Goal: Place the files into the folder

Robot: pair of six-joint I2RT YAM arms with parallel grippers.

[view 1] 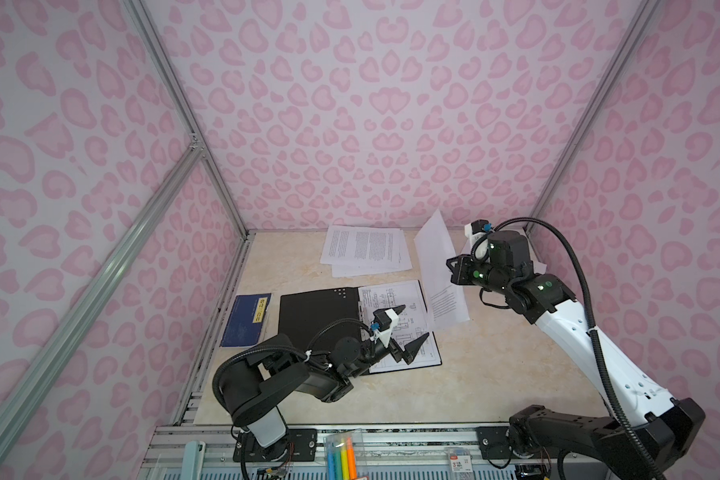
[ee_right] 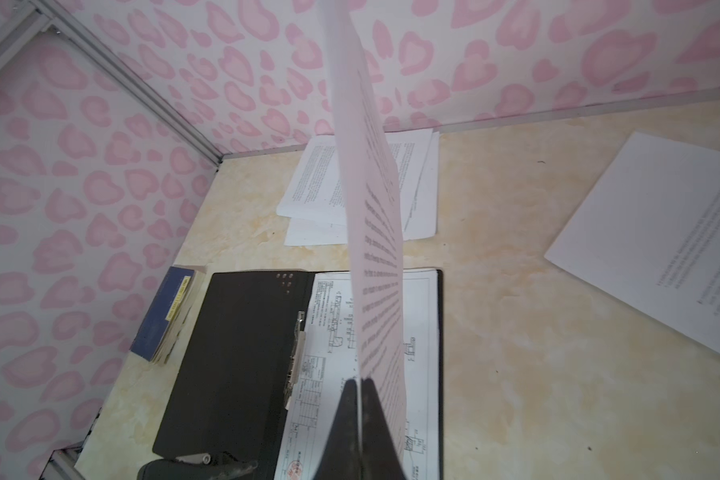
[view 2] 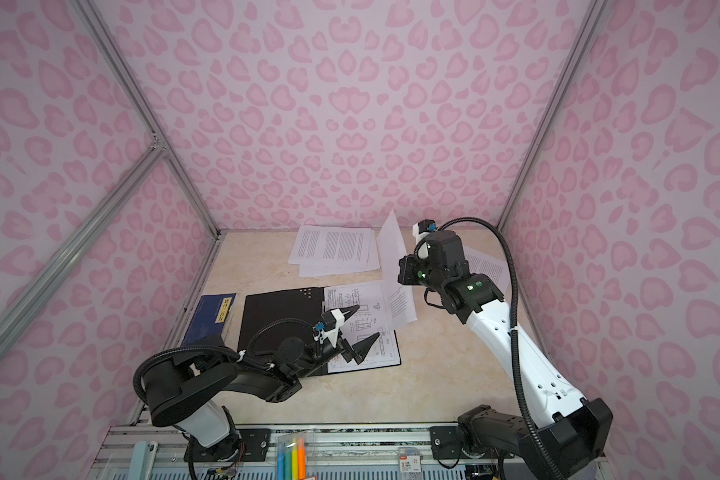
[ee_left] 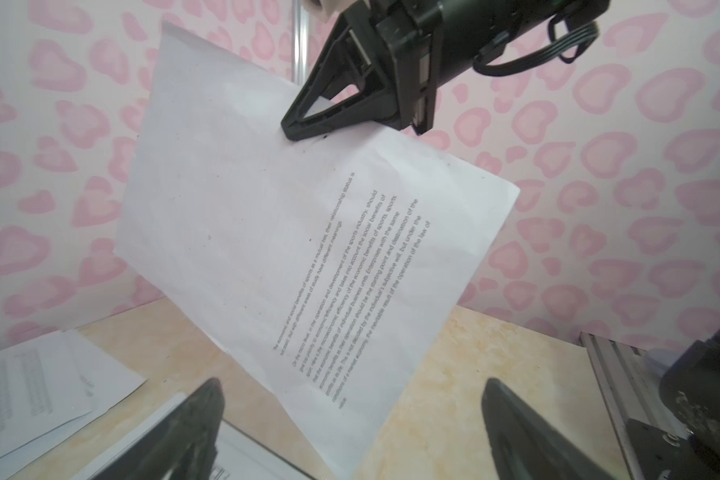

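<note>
"One of the files, the held sheet, hangs nearly on edge from the right gripper. The jaws are pinched shut on its margin, and it sits just off the outer edge of the folder, on the open-page side."

"Where does it go?"

"Onto the drawing sheet that already lies on the folder's open page. As I judge it, I should swing the paper flat before lowering it — set down on edge, it would buckle or slide off the folder. I'd lead with the free corner, square it over the drawing, and release only once it lies flat."

"What about your other arm?"

"My left gripper hovers over that same page of the folder, jaws wide apart and holding nothing. It sits right in the landing spot, so I'd draw it toward the folder's near edge, or keep it ready to pin the sheet once it is down."

"How much is left?"

"Plenty — a stack of files lies beyond the folder's far edge. A lone sheet lies well out from the folder, past the held one. The blue booklet beside the folder's black cover isn't part of this job."
</note>
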